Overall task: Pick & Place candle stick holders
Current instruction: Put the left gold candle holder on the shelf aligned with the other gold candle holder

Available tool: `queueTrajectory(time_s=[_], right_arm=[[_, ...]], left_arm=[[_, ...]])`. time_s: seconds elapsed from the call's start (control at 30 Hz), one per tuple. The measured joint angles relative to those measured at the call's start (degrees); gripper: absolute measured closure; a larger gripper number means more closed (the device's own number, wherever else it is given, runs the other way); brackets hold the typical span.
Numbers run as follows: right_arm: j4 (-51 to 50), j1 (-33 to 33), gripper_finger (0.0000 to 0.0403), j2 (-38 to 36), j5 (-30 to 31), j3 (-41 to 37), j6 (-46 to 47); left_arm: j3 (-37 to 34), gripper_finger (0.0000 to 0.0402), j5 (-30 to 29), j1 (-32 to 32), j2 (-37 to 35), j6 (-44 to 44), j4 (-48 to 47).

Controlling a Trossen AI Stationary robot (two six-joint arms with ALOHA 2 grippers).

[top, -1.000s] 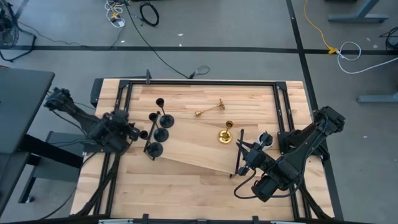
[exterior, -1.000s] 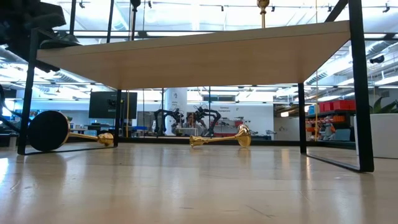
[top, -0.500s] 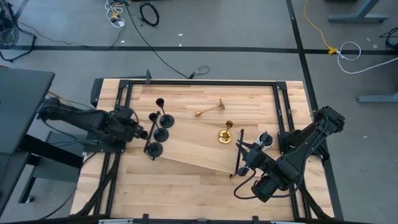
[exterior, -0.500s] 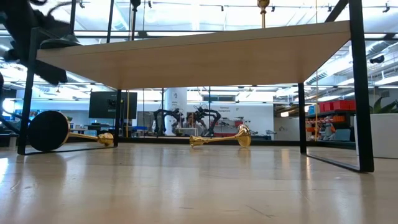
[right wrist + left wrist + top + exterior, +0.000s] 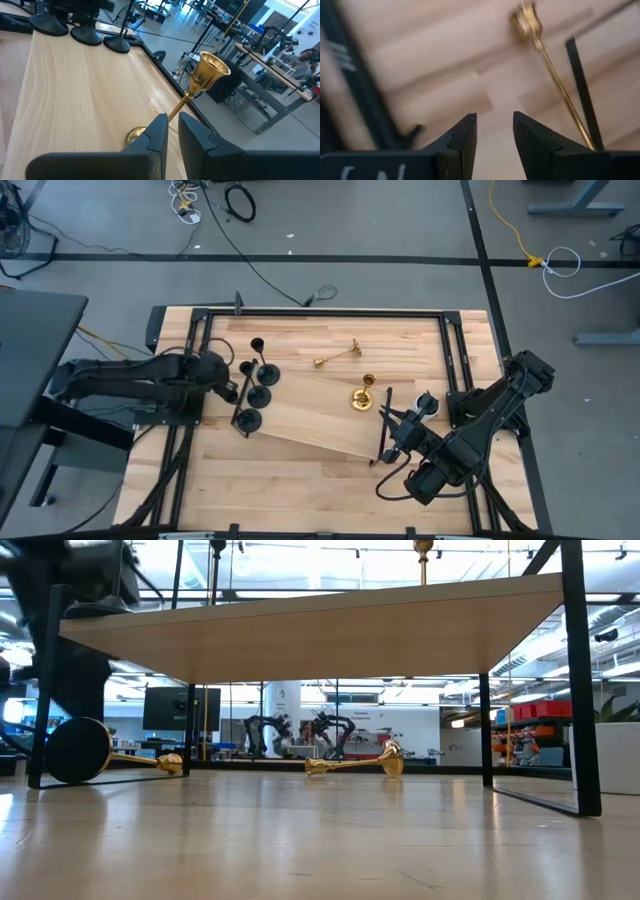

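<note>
Several black candle stick holders [image 5: 259, 395] stand on their disc bases at the left end of the raised wooden board [image 5: 320, 415]. A gold one [image 5: 365, 395] stands upright on the board's right part and also shows in the right wrist view [image 5: 200, 85]. Another gold one [image 5: 340, 357] lies on its side on the table. A third gold one [image 5: 545, 60] lies under the board's left end [image 5: 140, 760]. My left gripper [image 5: 495, 135] is open and empty above it, by the board's left end [image 5: 225, 385]. My right gripper [image 5: 172, 132], fingers almost together, is empty beside the upright gold holder.
The board stands on thin black bar legs [image 5: 580, 680] with room beneath it. A small white pot [image 5: 425, 400] stands by the right arm. A black frame [image 5: 320, 313] runs round the table top.
My left arm has stretched out low, and its gripper has come down toward the table by the board's left end, close to the black candle stick holders. No holder has moved.
</note>
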Motion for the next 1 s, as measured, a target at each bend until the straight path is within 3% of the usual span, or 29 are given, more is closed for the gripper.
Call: queueTrajectory(time_s=[0.13,0.53,0.73,1.0], right_arm=[[0.0,0.0,0.0354,0.0,0.0,0.0,-0.4],[0.2,0.0,0.0354,0.0,0.2,0.0,-0.4],[0.2,0.0,0.0354,0.0,0.2,0.0,-0.4],[0.2,0.0,0.0354,0.0,0.1,0.0,-0.4]], left_arm=[[-6.3,0.0273,8.6,4.9,0.1,4.6,9.0],[-9.6,0.0273,16.9,12.6,1.1,6.1,20.4],[-15.1,0.0273,25.9,15.3,2.4,3.4,31.4],[-18.7,0.0273,29.9,19.2,2.3,2.9,38.2]])
